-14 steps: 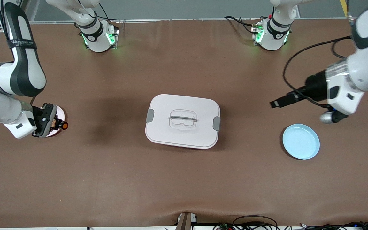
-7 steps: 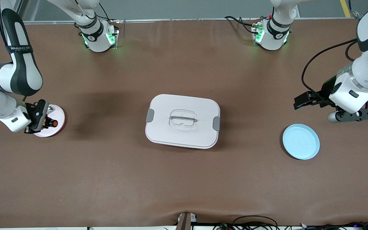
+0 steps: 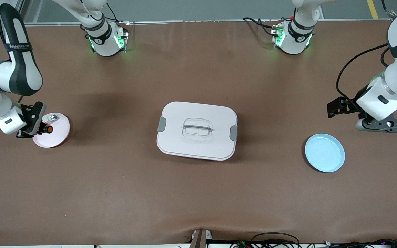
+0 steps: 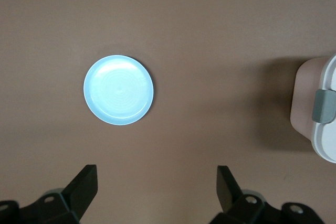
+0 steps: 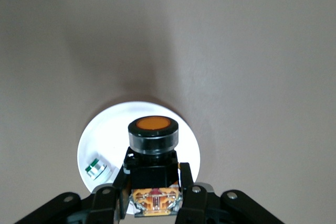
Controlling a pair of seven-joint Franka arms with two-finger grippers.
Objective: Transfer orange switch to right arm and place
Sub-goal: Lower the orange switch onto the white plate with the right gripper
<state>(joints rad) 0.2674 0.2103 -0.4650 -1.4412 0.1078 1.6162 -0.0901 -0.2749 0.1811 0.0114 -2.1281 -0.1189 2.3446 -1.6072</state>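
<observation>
The orange switch [image 3: 48,129] [image 5: 153,145], a black push-button with a round orange cap, sits between the fingers of my right gripper [image 3: 41,129] [image 5: 152,178], which is shut on its black body. It hangs well above the pale pink plate [image 3: 56,137] [image 5: 107,135] at the right arm's end of the table. My left gripper [image 3: 386,124] [image 4: 156,187] is open and holds nothing. It hovers over bare table beside the light blue plate [image 3: 324,152] [image 4: 118,89].
A small white-and-silver part [image 3: 51,118] [image 5: 96,168] lies on the pink plate. A white lidded box [image 3: 197,130] [image 4: 328,129] with grey clips stands mid-table. Brown table surface lies around both plates.
My right gripper has carried the switch toward the right arm's end, from the pink plate's box-side edge to about its middle. The left arm has drawn back toward its own end and turned downward.
</observation>
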